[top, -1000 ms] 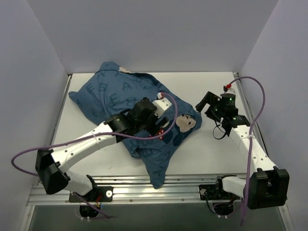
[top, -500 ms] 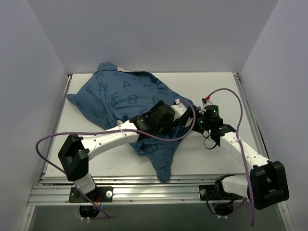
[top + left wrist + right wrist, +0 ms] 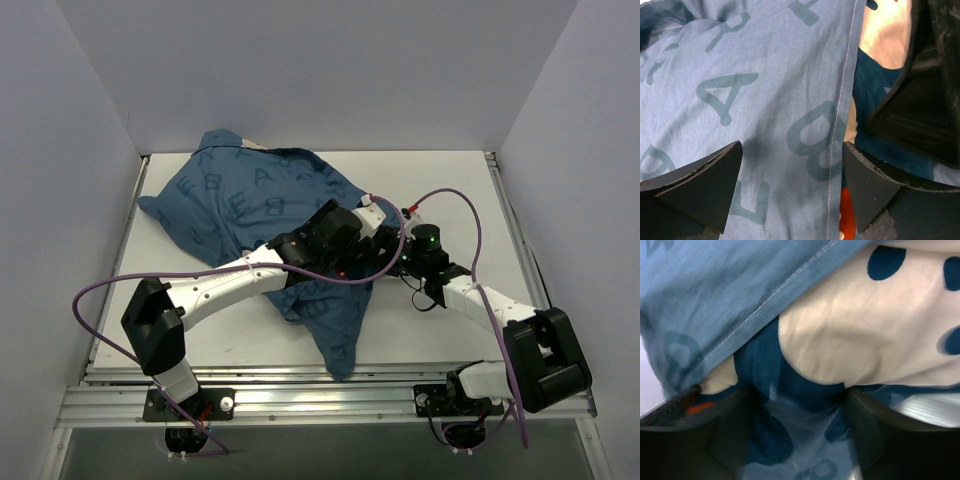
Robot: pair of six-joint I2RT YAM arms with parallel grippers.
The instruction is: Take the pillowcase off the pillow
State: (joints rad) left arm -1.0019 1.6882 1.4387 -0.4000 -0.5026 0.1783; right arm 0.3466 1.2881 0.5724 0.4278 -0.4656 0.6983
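Across the left and middle of the counter (image 3: 450, 190) lies the plump dark-blue pillowcase (image 3: 240, 195), the pillow inside it not clearly showing. The cloth looks light, limp and apt to bunch or slide over the filling, so a pinch of fabric alone should serve. At its right edge the left gripper (image 3: 790, 165) hangs with jaws wide and empty over the stitched hem (image 3: 840, 100), the likeliest hold, while the right gripper (image 3: 795, 415) has its jaws parted about printed cloth, not clamped.
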